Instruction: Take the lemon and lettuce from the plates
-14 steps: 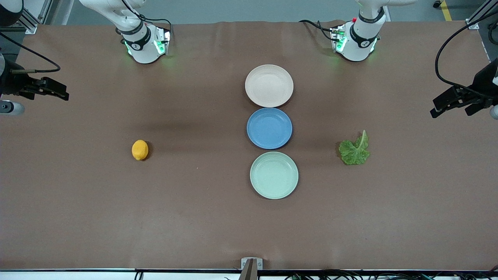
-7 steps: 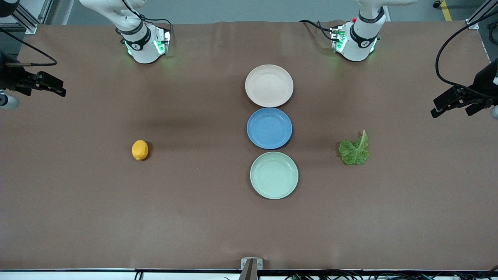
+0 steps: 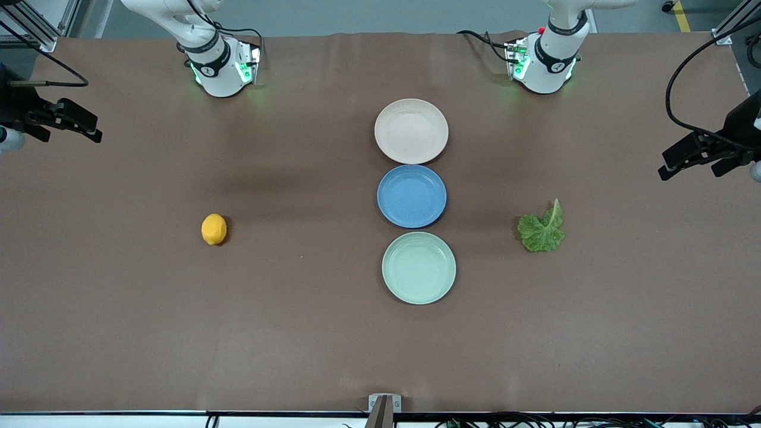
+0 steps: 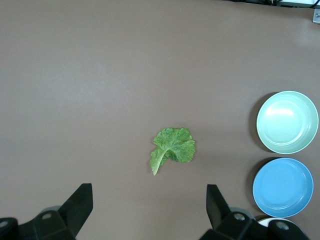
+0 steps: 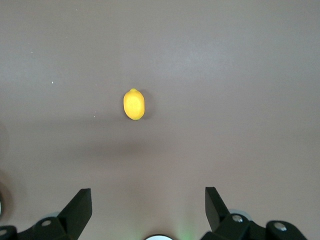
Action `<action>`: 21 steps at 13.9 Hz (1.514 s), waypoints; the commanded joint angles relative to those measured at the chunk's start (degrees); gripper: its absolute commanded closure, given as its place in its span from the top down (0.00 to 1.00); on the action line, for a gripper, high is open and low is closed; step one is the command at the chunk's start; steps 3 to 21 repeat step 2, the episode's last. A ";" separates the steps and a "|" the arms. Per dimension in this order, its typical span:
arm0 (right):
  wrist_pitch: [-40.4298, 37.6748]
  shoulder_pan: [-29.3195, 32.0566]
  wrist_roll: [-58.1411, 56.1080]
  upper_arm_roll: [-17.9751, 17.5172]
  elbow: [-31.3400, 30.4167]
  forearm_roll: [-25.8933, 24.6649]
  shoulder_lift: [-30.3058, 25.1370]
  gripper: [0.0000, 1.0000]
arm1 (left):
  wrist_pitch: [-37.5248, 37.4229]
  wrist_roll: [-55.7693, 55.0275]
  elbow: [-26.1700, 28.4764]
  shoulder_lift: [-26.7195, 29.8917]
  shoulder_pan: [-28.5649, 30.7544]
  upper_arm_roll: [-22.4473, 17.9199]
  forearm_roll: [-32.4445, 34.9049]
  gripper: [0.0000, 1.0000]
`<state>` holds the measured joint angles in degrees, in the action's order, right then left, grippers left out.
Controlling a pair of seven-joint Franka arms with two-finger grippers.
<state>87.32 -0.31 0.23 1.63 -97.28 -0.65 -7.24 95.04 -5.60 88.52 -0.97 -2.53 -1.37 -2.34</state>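
Note:
The lemon (image 3: 214, 229) lies on the bare brown table toward the right arm's end, apart from the plates; it also shows in the right wrist view (image 5: 134, 104). The lettuce (image 3: 541, 229) lies on the table toward the left arm's end and shows in the left wrist view (image 4: 172, 149). The beige plate (image 3: 411, 131) and the mint plate (image 3: 418, 268) hold nothing. My right gripper (image 3: 89, 126) hangs open over the table's edge at its end, its jaws wide apart (image 5: 148, 192). My left gripper (image 3: 666, 165) hangs open over the table's edge at its own end (image 4: 149, 192).
A blue plate (image 3: 411, 196) sits between the beige and mint plates, the three in a row down the middle of the table. The arms' bases (image 3: 223, 71) stand along the table's edge farthest from the front camera. A small bracket (image 3: 383, 404) sits at the nearest edge.
My right gripper has shifted a little upward in the front view, at the table's edge. The left gripper, lemon, lettuce and plates have not moved.

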 commanded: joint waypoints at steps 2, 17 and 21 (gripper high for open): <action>2.41 -0.57 -0.76 0.83 -2.91 1.44 -2.17 1.00 | -1.35 0.59 -1.16 -0.09 -0.37 -0.39 -0.29 1.00; 2.41 -0.57 -0.76 0.83 -2.91 1.44 -2.17 1.00 | -1.35 0.59 -1.16 -0.09 -0.37 -0.39 -0.29 1.00; 2.41 -0.57 -0.76 0.83 -2.91 1.44 -2.17 1.00 | -1.35 0.59 -1.16 -0.09 -0.37 -0.39 -0.29 1.00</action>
